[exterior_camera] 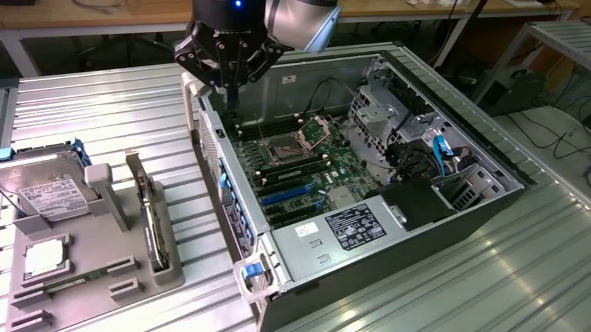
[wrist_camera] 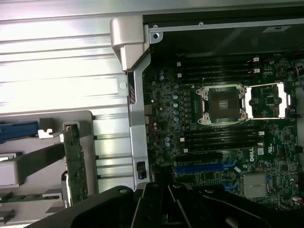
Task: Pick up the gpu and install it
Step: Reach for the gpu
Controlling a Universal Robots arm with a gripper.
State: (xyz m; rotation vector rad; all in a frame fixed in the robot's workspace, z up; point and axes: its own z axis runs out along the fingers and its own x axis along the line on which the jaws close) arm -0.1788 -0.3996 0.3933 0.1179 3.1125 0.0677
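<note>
Holder (exterior_camera: pixel 171 277) with gpu (exterior_camera: pixel 152 228) beside computer case (exterior_camera: pixel 286 93)

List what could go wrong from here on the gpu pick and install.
1. The gripper hangs shut and empty over the case wall; a low move toward the gray holder could clip that wall.
2. The gpu stands on edge in that holder; an off-centre grasp might tilt or jam it.
3. The CPU socket lies open, so a slipped card could strike it.

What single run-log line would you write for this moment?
jaws: shut, empty | position: above open metal computer case rim | flat green gpu card: upright in grey holder, untouched
</note>
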